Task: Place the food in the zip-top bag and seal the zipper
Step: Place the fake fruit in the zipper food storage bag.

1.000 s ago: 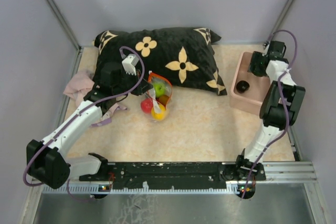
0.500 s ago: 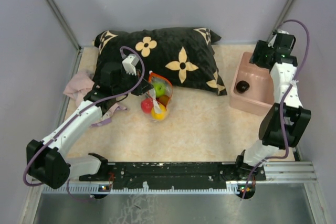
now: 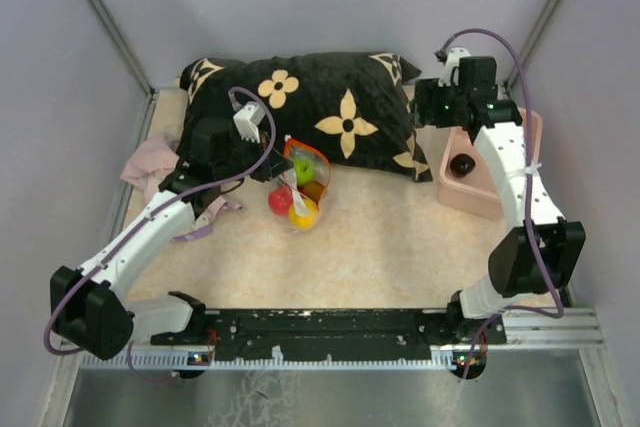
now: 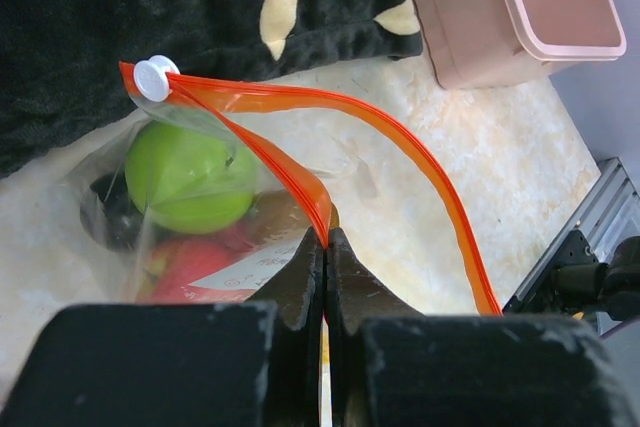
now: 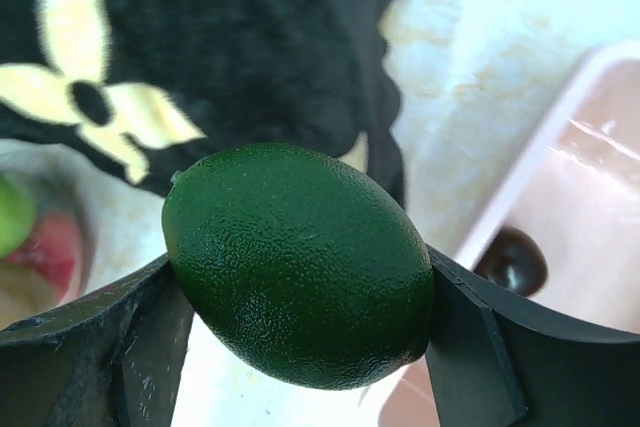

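Beside pink plastic bin (image 4: 470, 47): right gripper (image 5: 305, 332) clamps dark green toy fruit (image 5: 295, 277).
Left gripper (image 4: 325, 257) pinches clear bag's (image 4: 360, 177) red-orange zipper (image 4: 400, 137).

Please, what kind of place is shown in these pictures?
Probably a robot test cell, not a home: plain grey panel walls, two arms bolted to a metal rail, and props such as a pillow, a pink bin and a zip-top bag of toy food.

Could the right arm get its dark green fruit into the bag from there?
Probably yes. The left fingers pinch one side of the zipper, so the zip-top bag gapes, and only the low pillow and table lie between it and the dark green fruit in the right fingers.
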Robot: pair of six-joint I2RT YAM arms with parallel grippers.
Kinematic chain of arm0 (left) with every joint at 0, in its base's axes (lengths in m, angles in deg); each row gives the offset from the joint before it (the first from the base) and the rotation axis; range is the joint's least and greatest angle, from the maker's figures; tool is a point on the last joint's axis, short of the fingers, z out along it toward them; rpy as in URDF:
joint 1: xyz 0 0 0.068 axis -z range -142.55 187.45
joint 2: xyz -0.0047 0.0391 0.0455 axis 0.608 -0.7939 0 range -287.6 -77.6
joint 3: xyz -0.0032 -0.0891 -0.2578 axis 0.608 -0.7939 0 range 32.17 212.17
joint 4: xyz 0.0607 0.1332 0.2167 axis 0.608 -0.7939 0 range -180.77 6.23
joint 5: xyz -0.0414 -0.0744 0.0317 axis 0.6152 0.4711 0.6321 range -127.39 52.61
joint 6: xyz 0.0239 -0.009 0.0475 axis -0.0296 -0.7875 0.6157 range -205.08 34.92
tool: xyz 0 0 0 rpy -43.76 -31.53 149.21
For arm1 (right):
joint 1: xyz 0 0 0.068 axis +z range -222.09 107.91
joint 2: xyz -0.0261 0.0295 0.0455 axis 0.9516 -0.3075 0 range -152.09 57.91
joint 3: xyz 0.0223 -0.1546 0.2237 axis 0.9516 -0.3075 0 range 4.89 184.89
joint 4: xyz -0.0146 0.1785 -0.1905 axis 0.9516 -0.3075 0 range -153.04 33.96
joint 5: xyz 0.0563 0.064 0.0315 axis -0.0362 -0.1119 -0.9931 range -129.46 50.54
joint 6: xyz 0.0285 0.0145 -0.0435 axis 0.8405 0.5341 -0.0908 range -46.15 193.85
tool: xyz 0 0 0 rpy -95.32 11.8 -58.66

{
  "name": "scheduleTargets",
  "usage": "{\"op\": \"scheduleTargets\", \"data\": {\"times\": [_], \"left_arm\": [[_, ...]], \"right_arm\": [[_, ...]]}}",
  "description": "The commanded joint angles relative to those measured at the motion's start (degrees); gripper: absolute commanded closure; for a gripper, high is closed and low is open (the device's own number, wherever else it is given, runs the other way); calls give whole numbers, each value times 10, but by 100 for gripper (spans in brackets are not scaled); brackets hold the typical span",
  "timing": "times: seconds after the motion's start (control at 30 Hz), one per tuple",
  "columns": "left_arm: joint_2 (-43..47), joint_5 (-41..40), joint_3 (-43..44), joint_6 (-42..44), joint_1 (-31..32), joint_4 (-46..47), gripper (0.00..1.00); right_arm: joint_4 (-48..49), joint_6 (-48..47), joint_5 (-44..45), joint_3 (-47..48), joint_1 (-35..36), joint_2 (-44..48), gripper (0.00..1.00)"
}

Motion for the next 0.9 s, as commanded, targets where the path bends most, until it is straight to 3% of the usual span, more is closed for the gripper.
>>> {"op": "scheduleTargets", "data": {"times": [0.0, 0.63, 0.87], "left_arm": [[-7, 17, 33, 0, 3, 3, 100], [-19, 62, 53, -17, 4, -6, 100], [-18, 57, 48, -21, 6, -6, 100]], "right_arm": [[-1, -42, -34, 48, 54, 42, 51], [100, -90, -109, 22, 296, 29, 51], [146, -57, -156, -22, 325, 15, 51]]}}
